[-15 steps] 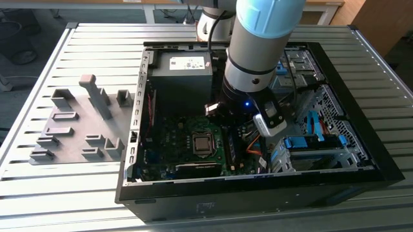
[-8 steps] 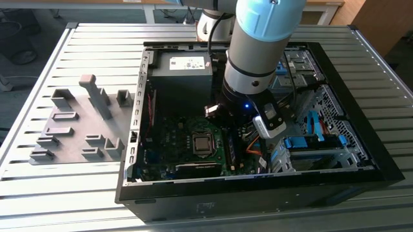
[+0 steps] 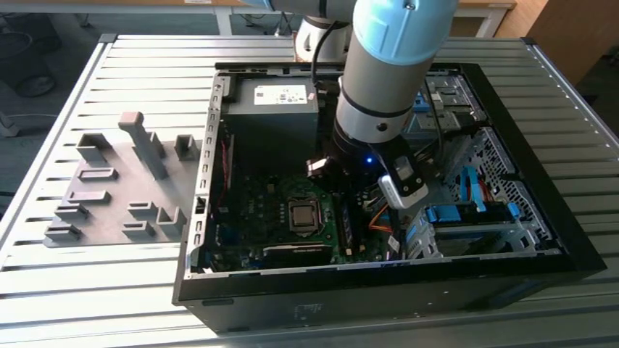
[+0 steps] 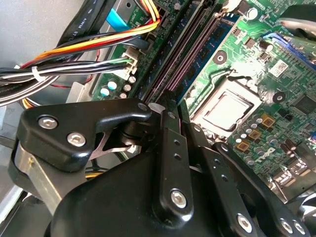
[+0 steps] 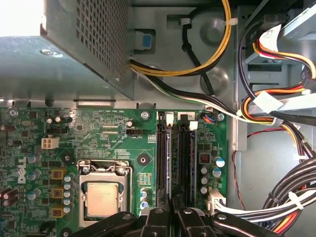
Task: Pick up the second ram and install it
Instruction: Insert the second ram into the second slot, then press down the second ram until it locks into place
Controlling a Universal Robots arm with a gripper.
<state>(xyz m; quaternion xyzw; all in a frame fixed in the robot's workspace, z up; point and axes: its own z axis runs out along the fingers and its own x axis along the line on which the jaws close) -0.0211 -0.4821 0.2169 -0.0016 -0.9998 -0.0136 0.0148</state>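
The second ram (image 5: 171,158) shows edge-on as a thin dark strip standing in a memory slot of the green motherboard (image 5: 98,128), beside the CPU socket (image 5: 102,197). My gripper (image 5: 173,207) sits over the middle of that strip, its black fingers drawn together on it. In the second wrist view the same strip (image 4: 192,59) runs away from the fingertips of the gripper (image 4: 159,107) along the slots. In the exterior view the arm's wrist (image 3: 372,156) reaches down into the open computer case (image 3: 387,279).
Another similar stick (image 5: 190,153) stands in a neighbouring slot. Bundled cables (image 5: 276,113) crowd one side of the slots, and the metal power supply box (image 5: 84,49) lies beyond the board. A grey fixture with upright blocks (image 3: 126,188) lies on the slatted table at the exterior view's left.
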